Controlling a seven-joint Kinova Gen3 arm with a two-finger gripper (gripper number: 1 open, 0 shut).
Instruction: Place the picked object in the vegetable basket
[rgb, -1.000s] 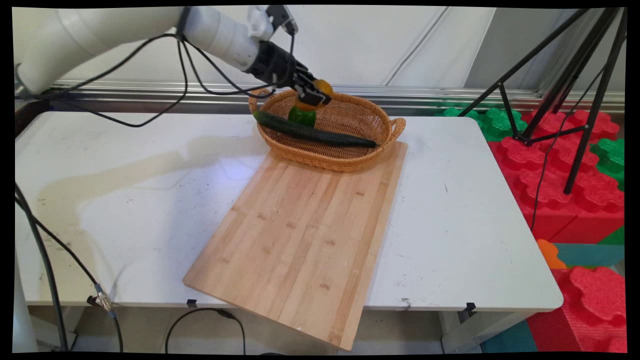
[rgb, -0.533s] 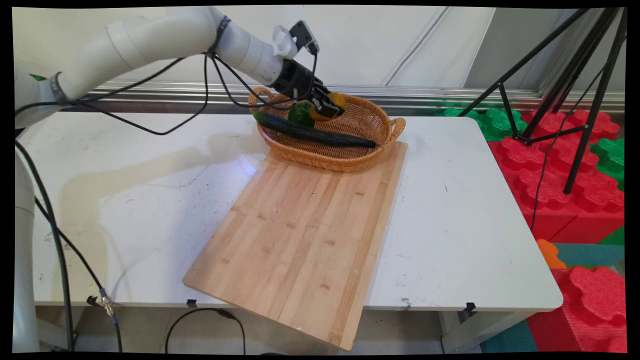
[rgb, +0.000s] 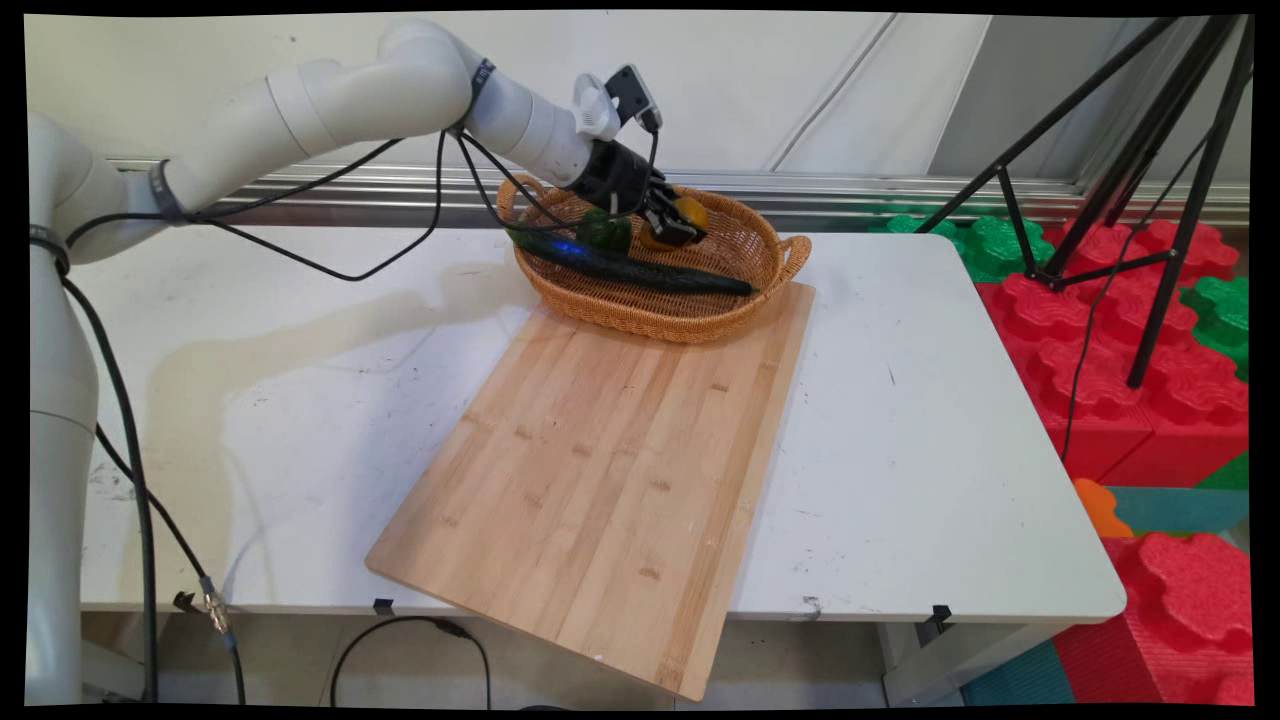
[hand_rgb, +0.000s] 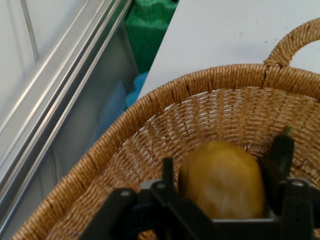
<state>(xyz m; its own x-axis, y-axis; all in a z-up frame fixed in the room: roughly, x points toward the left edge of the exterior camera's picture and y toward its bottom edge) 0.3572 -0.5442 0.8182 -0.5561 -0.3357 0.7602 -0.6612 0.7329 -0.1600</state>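
Observation:
My gripper (rgb: 672, 226) is inside an oval wicker basket (rgb: 650, 325) at the table's far side, shut on a round orange-yellow fruit (rgb: 690, 212). In the hand view the fruit (hand_rgb: 222, 180) sits between the two black fingers of the gripper (hand_rgb: 220, 192), just above the woven floor of the basket (hand_rgb: 200, 115). A green pepper (rgb: 605, 232) lies to the left of the gripper in the basket. A long dark cucumber (rgb: 650, 272) lies across the basket's near side; its tip (hand_rgb: 282, 150) shows beside the right finger.
A large wooden cutting board (rgb: 610, 470) runs from the basket to the table's near edge and overhangs it. Black tripod legs (rgb: 1150, 270) and red and green foam blocks (rgb: 1120, 380) stand to the right of the table. Cables hang from the arm over the table's left side.
The gripper has carried the orange-yellow fruit to the right and lower, from above the green pepper down toward the basket's middle. The pepper and cucumber have stayed put.

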